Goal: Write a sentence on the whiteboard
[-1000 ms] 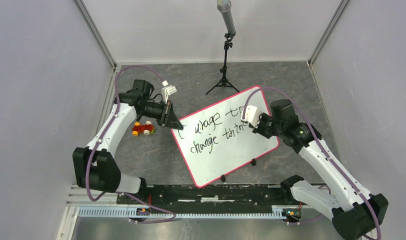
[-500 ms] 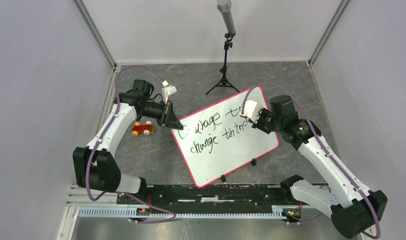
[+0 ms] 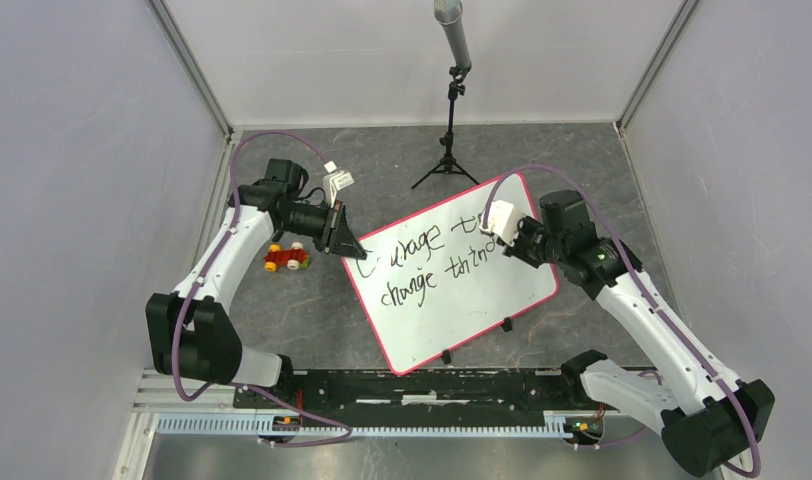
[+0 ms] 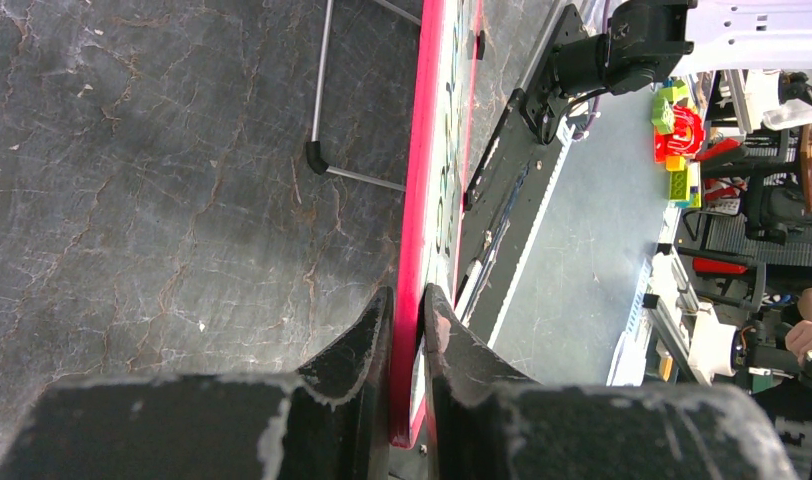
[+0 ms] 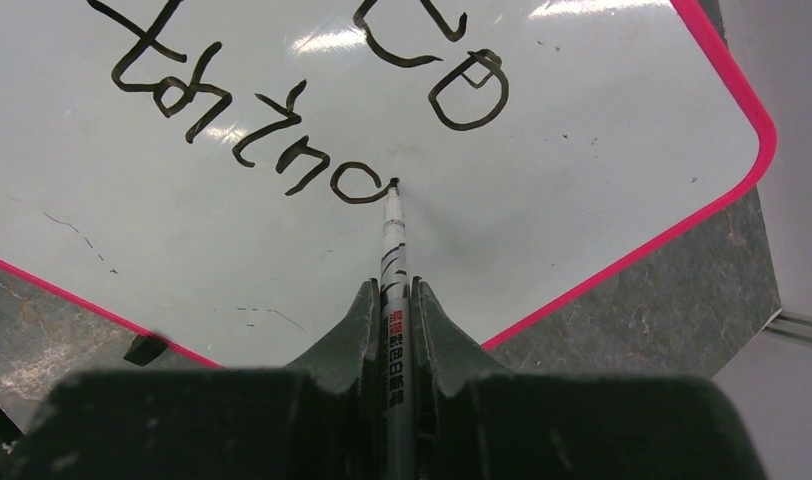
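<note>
Closest to us, we see the black rail (image 3: 412, 385) where both arms are fixed. Just past it, the whiteboard (image 3: 472, 310) sits on the dark table (image 3: 302, 320) between the two arms. It is turned so that one corner points at the rail. The sentence (image 3: 422, 262) is on it in black, in two lines. The top line starts with "courage" and the lower line starts with "change".

On the right, the right gripper (image 5: 393, 290) is squeezed tight on a marker (image 5: 394, 225). Its two fingers press on the marker from both sides, and the marker sticks out in front of them. The black tip touches the white of the board, right at the end of the last letter in the lower line.

On the left, the left gripper (image 4: 408, 300) is pinched on the pink rim of the whiteboard, at its left corner. One finger is on each side of the rim, and both touch it.

A small red and yellow toy car (image 3: 287, 258) lies on the table just beside the left arm, apart from the board. Farthest away, a black stand (image 3: 448, 150) with three legs holds up a grey tube near the back wall.
</note>
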